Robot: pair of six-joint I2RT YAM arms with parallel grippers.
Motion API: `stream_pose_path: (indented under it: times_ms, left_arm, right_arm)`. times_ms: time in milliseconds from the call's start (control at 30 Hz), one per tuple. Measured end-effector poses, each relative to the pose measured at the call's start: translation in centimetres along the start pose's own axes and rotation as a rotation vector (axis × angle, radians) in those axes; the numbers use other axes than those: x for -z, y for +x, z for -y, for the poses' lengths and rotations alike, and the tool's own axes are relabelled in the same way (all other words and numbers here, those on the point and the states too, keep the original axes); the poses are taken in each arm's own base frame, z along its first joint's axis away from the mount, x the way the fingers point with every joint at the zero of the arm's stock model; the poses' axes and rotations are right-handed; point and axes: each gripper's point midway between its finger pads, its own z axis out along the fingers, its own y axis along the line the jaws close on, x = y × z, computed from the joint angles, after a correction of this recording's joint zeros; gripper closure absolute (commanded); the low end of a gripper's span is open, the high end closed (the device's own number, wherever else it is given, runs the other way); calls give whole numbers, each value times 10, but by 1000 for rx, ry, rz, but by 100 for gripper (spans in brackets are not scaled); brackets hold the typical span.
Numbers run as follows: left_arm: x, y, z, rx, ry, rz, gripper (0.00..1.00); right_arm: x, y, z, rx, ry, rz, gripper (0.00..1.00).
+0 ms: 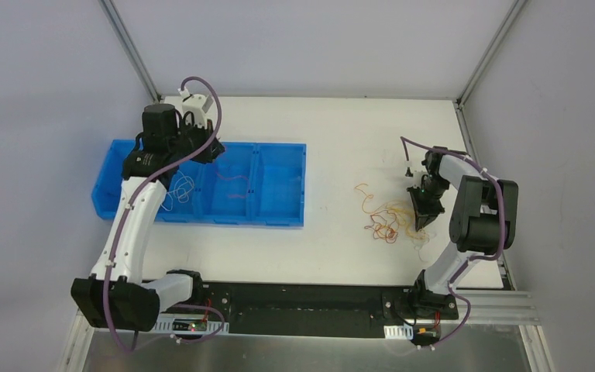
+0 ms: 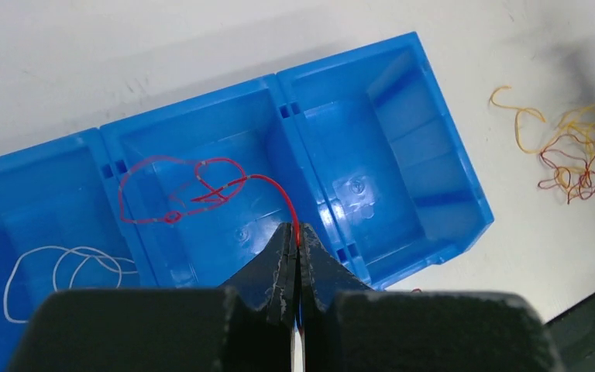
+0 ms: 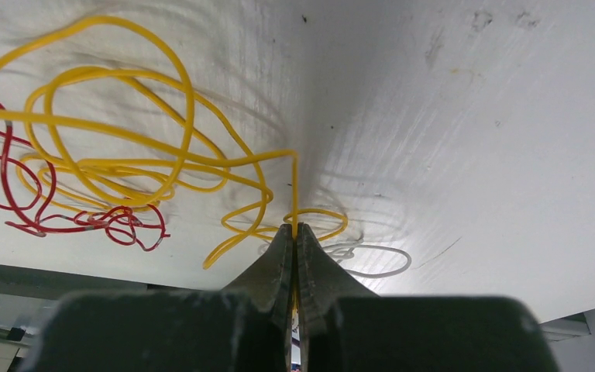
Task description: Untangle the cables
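My left gripper (image 2: 296,232) is shut on one end of a thin red cable (image 2: 201,182). The rest of that cable curls down into the middle compartment of the blue bin (image 2: 449,167). A white cable (image 2: 62,263) lies in the compartment to its left. My right gripper (image 3: 294,229) is shut on a yellow cable (image 3: 124,132), low over the table. That cable loops away to the left and crosses a red cable (image 3: 15,194); a white cable (image 3: 372,260) lies just behind the fingertips. In the top view the left gripper (image 1: 205,147) hangs over the bin, and the right gripper (image 1: 424,217) sits at the right edge of the loose tangle (image 1: 383,217).
The blue bin (image 1: 279,146) has several compartments in a row on the left half of the white table. Metal frame posts (image 1: 132,54) rise at the back corners. A black base rail (image 1: 294,306) runs along the near edge.
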Motion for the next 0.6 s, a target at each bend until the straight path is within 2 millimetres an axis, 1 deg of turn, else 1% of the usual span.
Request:
stream_pose_path:
  times_ms: [100,167,233,300,367,433,467,500,533,567,600]
  left_arm:
    - [-17,11,-13,27,29,-42,100]
    - [-35,19,-20,15,74,-74,97]
    - [-53,31,-22,-23,138,-115,97]
    - [-65,44,-23,-76,193,-147,98]
    - [-74,56,-26,-146,230,-169,98]
    - [-77,63,-29,-211,248,-174,97]
    - [-78,67,-30,-256,256,-175,94]
    - [-79,69,-32,-294,261,-174,83]
    - [-80,72,-33,-321,265,-176,69]
    - [-80,75,-35,-352,269,-179,57]
    - [-81,77,-36,-376,272,-181,52]
  right_arm:
    - [1,1,0,0,0,1,100]
    - [1,1,0,0,-1,-1,100]
    - [1,1,-1,0,-2,-2,100]
    - [1,2,-1,0,-5,-3,100]
    - [2,2,-2,-1,-8,-6,100]
    - [2,3,-2,-1,-11,-8,100]
    - [2,3,-2,-1,-11,-8,100]
    - [2,3,-3,-1,-11,-9,100]
    - [2,3,-3,-1,-13,-10,100]
    - [2,4,-3,-1,-15,-10,100]
    - [2,3,-4,-1,-19,-9,100]
